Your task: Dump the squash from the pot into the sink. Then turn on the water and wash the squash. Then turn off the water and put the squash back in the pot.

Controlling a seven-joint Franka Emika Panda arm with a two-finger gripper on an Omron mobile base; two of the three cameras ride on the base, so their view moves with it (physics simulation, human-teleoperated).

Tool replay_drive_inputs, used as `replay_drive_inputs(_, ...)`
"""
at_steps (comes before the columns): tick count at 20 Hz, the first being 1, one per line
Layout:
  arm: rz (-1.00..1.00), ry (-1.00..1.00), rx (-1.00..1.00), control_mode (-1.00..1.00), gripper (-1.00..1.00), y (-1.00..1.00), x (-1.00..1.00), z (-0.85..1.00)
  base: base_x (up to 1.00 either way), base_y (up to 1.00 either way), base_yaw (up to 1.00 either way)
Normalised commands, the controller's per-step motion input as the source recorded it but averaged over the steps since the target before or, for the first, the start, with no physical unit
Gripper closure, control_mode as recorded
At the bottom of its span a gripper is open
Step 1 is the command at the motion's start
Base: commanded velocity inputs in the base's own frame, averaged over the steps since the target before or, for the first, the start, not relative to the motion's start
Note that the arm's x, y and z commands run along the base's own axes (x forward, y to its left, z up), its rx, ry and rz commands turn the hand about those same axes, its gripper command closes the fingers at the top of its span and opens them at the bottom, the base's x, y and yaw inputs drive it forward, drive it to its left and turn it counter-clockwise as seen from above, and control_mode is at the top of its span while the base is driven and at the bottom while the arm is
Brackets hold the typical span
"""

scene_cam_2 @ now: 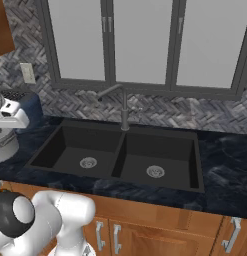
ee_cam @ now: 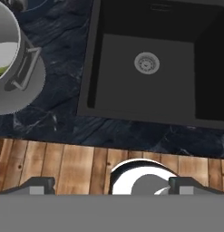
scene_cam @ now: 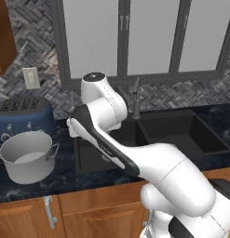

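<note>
With jaws spread wide and empty, the pot (ee_cam: 11,68) is seen at the hand view's upper left, the gripper (ee_cam: 111,186) at bottom centre.

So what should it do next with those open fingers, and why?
Probably swing the hand left toward the pot and down to one of its loop handles. The squash appears as a green sliver inside the pot, both sink basins lie bare, and the fingers stand wide apart holding nothing, above the counter's front edge rather than the pot.

The pot (scene_cam: 27,161) stands on the counter (scene_cam: 60,179) left of the sink (scene_cam: 181,135), before the toaster (scene_cam: 23,116).
</note>
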Motion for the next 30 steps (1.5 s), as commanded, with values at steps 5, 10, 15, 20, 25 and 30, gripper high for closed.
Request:
replay_drive_inputs(5,0.00,0.08,0.00,-1.00,-1.00,0.51,0.33,-0.26,0.00,0.00,0.00)
replay_drive_inputs(10,-0.01,0.06,0.00,-1.00,-1.00,0.44,0.35,-0.23,0.00,0.00,0.00)
replay_drive_inputs(15,-0.01,0.03,0.00,-1.00,-1.00,0.35,0.37,-0.20,0.00,0.00,0.00)
replay_drive_inputs(20,-0.05,0.05,0.00,-1.00,-1.00,0.25,0.35,-0.23,0.00,0.00,0.00)
replay_drive_inputs(25,-0.06,0.05,0.01,-1.00,-1.00,0.26,0.34,-0.29,0.00,0.00,0.00)
replay_drive_inputs(30,-0.05,0.01,0.00,-1.00,-1.00,0.35,0.29,-0.26,0.00,0.00,0.00)
